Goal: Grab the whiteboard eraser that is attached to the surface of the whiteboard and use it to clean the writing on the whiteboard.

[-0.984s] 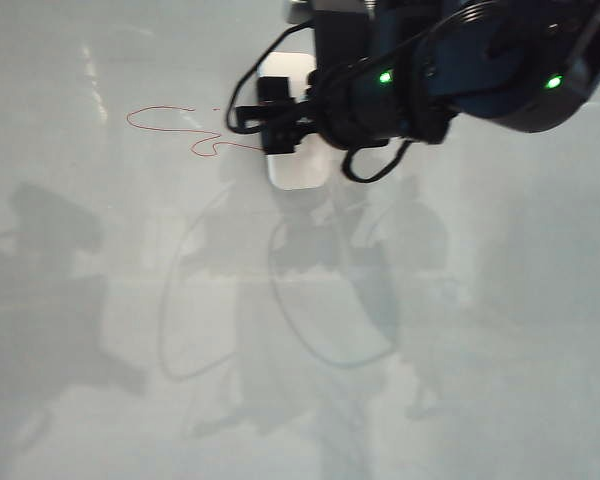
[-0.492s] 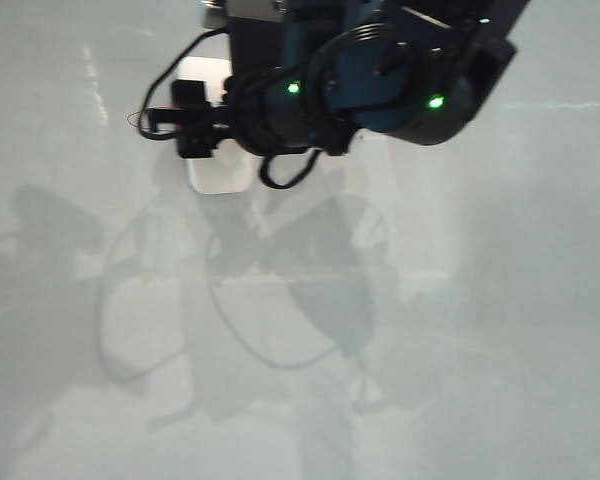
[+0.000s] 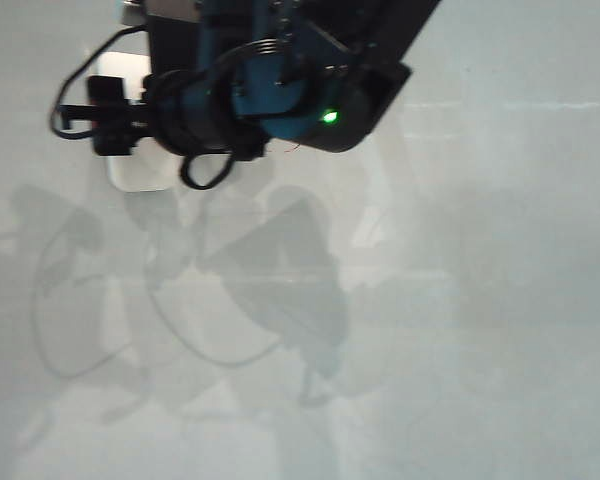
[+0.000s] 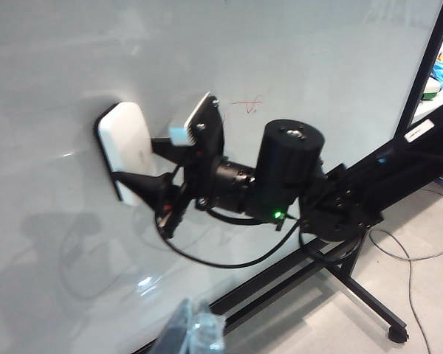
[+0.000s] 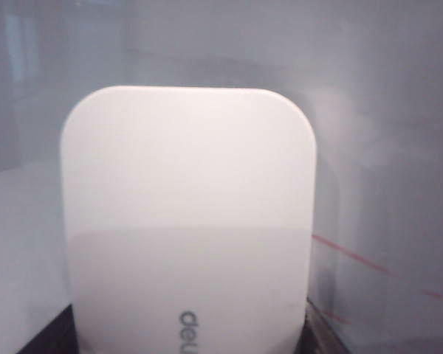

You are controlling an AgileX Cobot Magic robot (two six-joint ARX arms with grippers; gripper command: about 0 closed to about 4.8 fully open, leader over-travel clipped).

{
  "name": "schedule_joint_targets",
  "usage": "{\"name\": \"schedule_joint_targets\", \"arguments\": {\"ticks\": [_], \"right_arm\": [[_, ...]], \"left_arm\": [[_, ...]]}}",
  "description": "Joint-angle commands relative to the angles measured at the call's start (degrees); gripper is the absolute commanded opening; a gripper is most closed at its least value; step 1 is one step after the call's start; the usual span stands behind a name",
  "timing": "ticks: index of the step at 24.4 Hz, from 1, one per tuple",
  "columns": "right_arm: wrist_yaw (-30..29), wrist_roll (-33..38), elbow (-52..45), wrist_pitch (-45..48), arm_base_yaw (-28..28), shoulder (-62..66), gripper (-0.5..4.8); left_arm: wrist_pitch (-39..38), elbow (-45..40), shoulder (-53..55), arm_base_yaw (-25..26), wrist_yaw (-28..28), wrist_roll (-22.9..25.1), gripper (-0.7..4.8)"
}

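Whiteboard eraser (image 4: 125, 147) sat clamped between the right gripper's (image 4: 136, 181) black fingers (image 4: 144, 186), its flat face pressed against the whiteboard (image 4: 295, 51) directly ahead of the gripper. From the right wrist camera the eraser (image 5: 188, 221) filled most of the frame, printed lettering near the gripper end, with thin red strokes of the writing (image 5: 354, 259) just beside it on the board. A short red scribble (image 4: 245, 105) also showed on the board behind the gripper, near the arm's wrist. In the exterior view the right gripper (image 3: 115, 125) covered most of the eraser (image 3: 140, 172). The left gripper (image 4: 196, 335) hung well apart from the eraser, only a blurred tip visible; it was closed.
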Motion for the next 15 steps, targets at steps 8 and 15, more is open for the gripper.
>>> {"name": "schedule_joint_targets", "arguments": {"ticks": [8, 15], "right_arm": [[0.3, 0.0, 4.7, 0.3, 2.1, 3.4, 1.34], [7.6, -3.4, 4.5, -0.6, 2.3, 3.3, 1.35]], "left_arm": [[0.3, 0.1, 0.0, 0.1, 0.3, 0.0, -0.05], [0.3, 0.1, 0.0, 0.1, 0.3, 0.0, -0.05]]}}
